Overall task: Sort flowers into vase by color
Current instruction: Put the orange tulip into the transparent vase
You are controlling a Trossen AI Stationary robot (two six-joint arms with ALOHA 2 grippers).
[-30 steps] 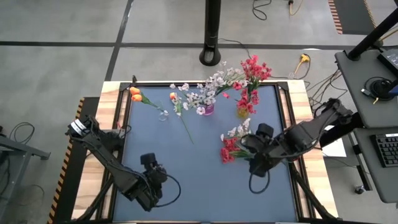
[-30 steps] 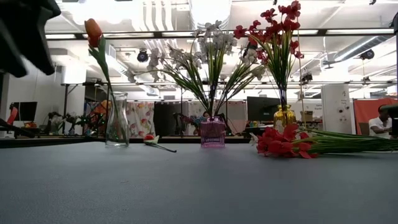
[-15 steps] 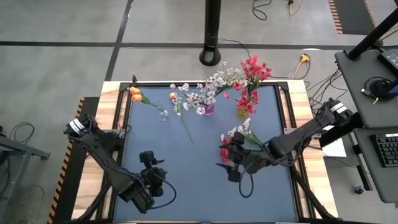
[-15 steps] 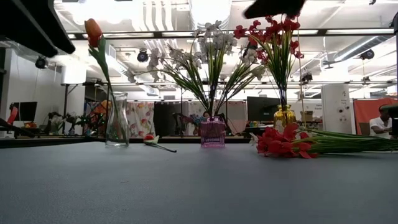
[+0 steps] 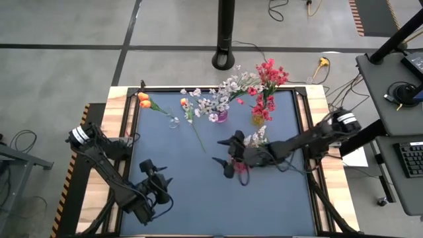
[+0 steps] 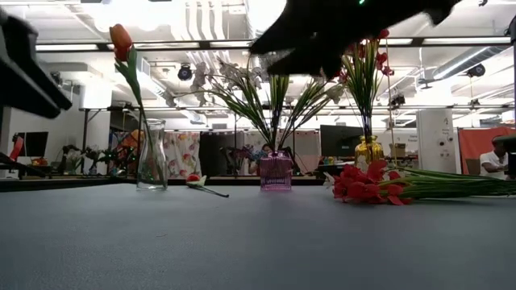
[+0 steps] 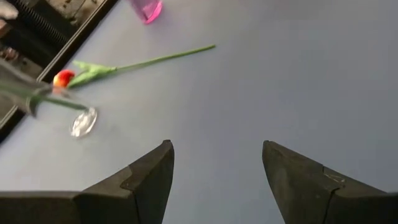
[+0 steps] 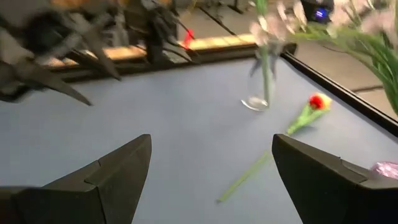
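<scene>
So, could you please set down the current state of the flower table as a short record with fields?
clear glass vase: holds orange tulip buds, far left
pink vase: holds white blossom sprays
yellow vase: holds red blossom clusters
loose on table: single orange-budded stem; red and white bunch lying flat
right gripper: open, empty, above table middle
left gripper: open, empty, near left corner
</scene>
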